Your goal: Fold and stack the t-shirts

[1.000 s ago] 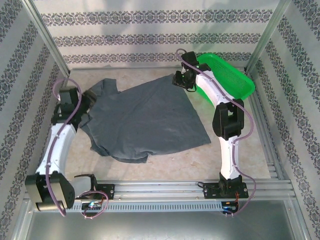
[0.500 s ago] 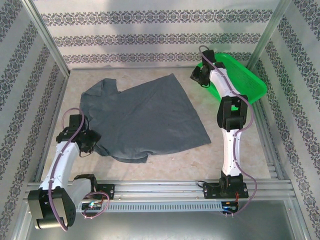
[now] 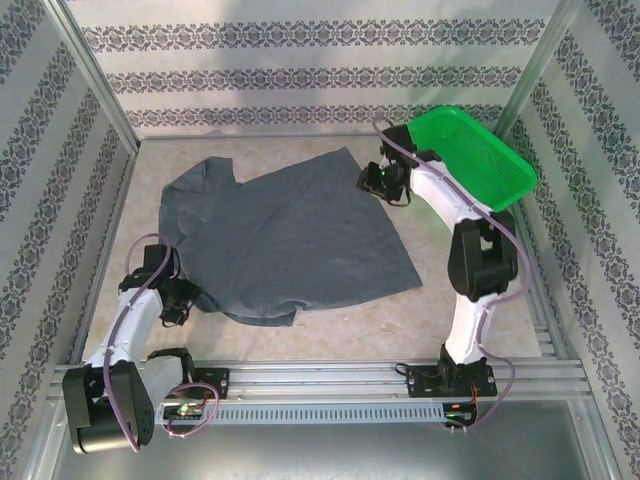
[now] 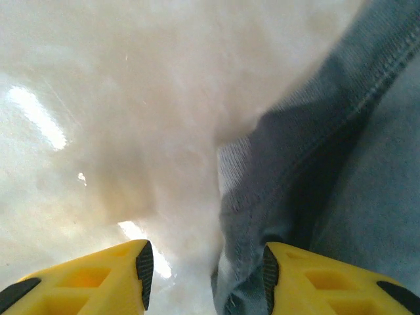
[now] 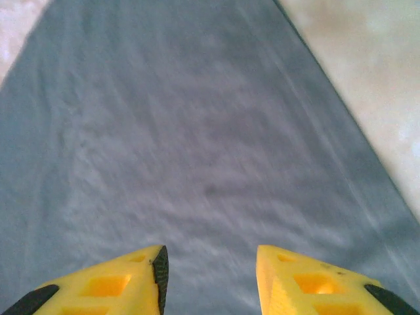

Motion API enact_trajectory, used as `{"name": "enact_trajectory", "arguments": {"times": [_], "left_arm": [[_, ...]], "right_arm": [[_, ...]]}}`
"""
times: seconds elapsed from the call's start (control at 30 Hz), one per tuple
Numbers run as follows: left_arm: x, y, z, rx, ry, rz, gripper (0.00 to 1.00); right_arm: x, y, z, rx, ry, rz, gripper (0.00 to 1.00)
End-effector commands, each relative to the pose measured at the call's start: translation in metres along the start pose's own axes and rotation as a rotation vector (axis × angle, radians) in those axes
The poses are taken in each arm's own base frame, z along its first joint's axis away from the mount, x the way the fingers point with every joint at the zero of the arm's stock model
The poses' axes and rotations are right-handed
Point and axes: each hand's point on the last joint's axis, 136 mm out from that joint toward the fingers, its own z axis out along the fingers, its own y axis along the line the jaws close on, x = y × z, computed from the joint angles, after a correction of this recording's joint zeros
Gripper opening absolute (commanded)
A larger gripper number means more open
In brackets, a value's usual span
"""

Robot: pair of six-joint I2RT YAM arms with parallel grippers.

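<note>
Left gripper (image 4: 207,270) jaws spread, low at the sleeve hem of the t-shirt (image 3: 290,235). We see the right gripper (image 5: 210,266) likewise spread, hovering over its far right edge. T-shirt lies spread on the table (image 3: 470,300), near the green basket (image 3: 470,150).

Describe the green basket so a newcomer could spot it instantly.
Start at the beige table, then go to its far right corner. The basket there is bright green plastic mesh, unlike the flat slate-grey t-shirt spread mid-table.
</note>
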Motion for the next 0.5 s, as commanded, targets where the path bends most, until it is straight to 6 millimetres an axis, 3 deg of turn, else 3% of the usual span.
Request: {"name": "enact_trajectory", "arguments": {"times": [0.0, 0.1, 0.3, 0.33, 0.4, 0.47], "left_arm": [[-0.012, 0.001, 0.003, 0.006, -0.048, -0.012, 0.48], [-0.017, -0.007, 0.008, 0.038, -0.051, -0.006, 0.45], [-0.022, -0.023, 0.020, 0.102, -0.048, 0.011, 0.40], [-0.023, -0.026, 0.022, 0.113, -0.048, 0.013, 0.31], [-0.027, -0.029, 0.024, 0.107, -0.054, 0.023, 0.04], [-0.036, -0.030, 0.022, 0.085, -0.067, 0.033, 0.00]], "right_arm": [[0.036, -0.018, 0.016, 0.026, 0.057, 0.024, 0.40], [0.062, -0.032, 0.034, 0.067, 0.112, 0.025, 0.38], [0.068, -0.067, 0.069, 0.205, 0.176, 0.031, 0.35], [0.068, -0.073, 0.073, 0.228, 0.188, 0.037, 0.34], [0.061, -0.083, 0.078, 0.265, 0.192, 0.047, 0.33], [0.051, -0.090, 0.080, 0.289, 0.187, 0.052, 0.33]]}}
